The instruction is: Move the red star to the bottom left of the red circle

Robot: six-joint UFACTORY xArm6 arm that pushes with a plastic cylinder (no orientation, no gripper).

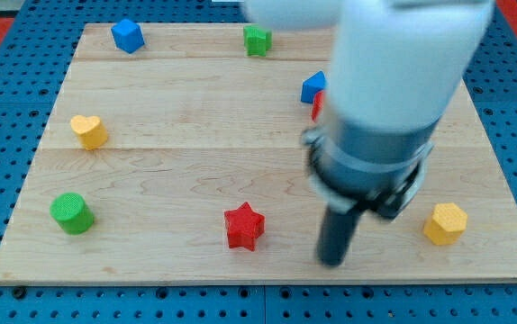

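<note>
The red star (244, 226) lies on the wooden board (168, 171) near the view's bottom, a little left of centre. My tip (332, 262) rests on the board to the right of the red star, a clear gap away and slightly lower. A red block (317, 104) shows only as a sliver at the view's upper right, mostly hidden behind the arm; its shape cannot be made out. It sits just below a blue block (312, 86).
A blue cube (127, 35) and a green block (258, 40) sit along the top edge. A yellow heart (88, 131) is at the left, a green cylinder (71, 213) at the lower left, a yellow hexagon (445, 223) at the lower right.
</note>
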